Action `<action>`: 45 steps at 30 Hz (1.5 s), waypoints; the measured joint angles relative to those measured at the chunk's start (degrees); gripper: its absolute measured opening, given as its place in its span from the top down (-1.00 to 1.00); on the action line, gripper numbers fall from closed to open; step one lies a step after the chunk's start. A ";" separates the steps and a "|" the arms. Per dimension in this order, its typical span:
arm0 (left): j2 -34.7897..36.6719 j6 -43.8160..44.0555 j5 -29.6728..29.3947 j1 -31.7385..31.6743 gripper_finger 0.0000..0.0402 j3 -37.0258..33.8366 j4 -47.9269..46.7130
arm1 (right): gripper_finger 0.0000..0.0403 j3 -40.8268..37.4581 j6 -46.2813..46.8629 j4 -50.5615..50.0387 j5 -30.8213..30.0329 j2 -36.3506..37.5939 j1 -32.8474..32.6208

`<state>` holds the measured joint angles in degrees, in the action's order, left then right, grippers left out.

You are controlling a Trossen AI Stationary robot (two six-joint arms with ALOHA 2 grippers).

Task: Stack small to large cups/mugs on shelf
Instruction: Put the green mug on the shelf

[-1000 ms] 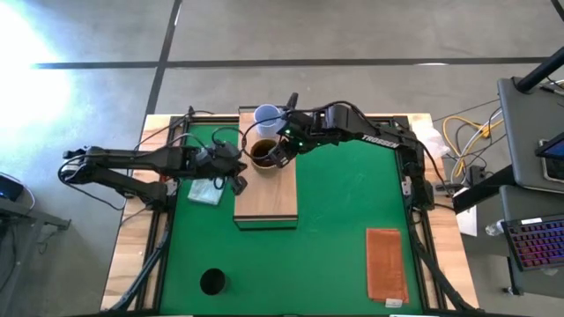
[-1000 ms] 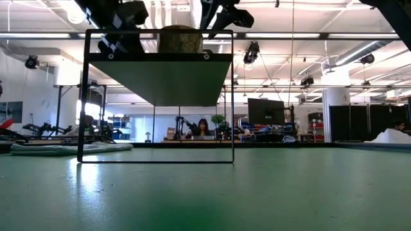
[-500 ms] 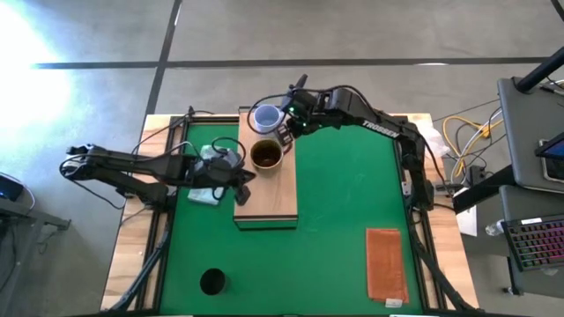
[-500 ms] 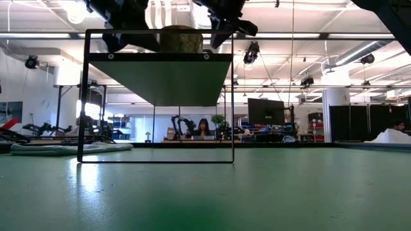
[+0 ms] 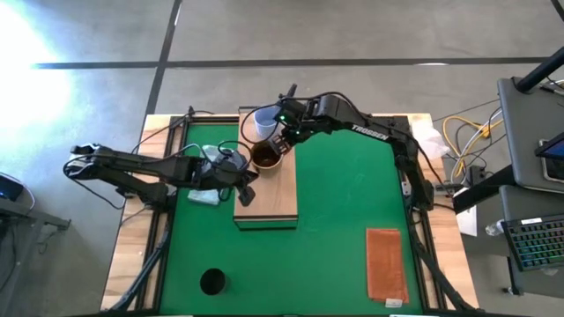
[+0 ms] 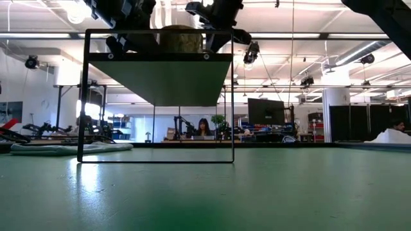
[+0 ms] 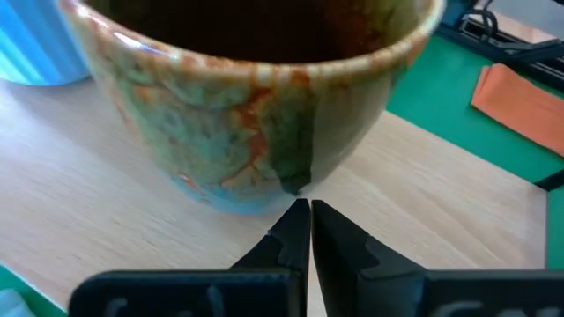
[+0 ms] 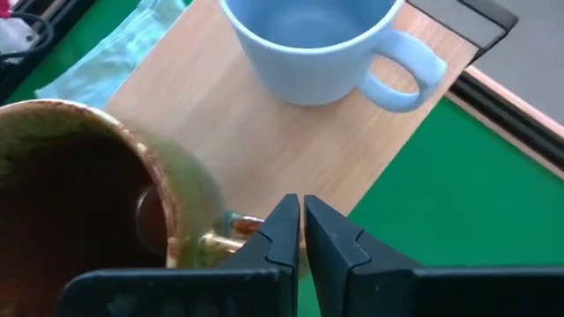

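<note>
Right gripper, fingers together, sits at the brown mug handle on the shelf far end; left gripper (also closed) faces its opposite wall

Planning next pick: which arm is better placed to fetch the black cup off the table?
Probably left. Left gripper is at the shelf's left edge, on the black cup's side; right gripper is farther, by the brown mug.

Place: robotics lab or workshop hall
Evidence: ceiling strip lights, other robot arms on benches, monitor, person seated, concrete floor
</note>
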<state>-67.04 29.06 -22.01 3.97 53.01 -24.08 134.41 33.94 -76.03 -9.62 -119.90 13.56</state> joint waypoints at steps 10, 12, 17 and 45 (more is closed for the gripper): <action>0.15 -2.47 -3.55 -1.96 1.00 0.00 -0.48 | 0.94 0.00 -1.00 0.07 3.63 -0.15 -0.96; 0.15 -2.51 -3.57 -2.56 1.00 0.00 -0.48 | 0.94 -0.02 -1.00 0.15 3.72 -0.17 -1.19; 0.17 -2.69 -3.56 -2.90 1.00 0.00 -0.49 | 0.94 -0.04 -1.07 1.03 3.13 -0.17 -1.18; 6.12 -2.76 -8.64 -3.54 1.00 0.09 -11.20 | 0.94 -1.81 -1.49 6.08 0.53 -0.03 -1.25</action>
<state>-60.92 26.30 -30.66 0.43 53.10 -35.28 132.60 32.45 -69.95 -9.09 -119.92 12.31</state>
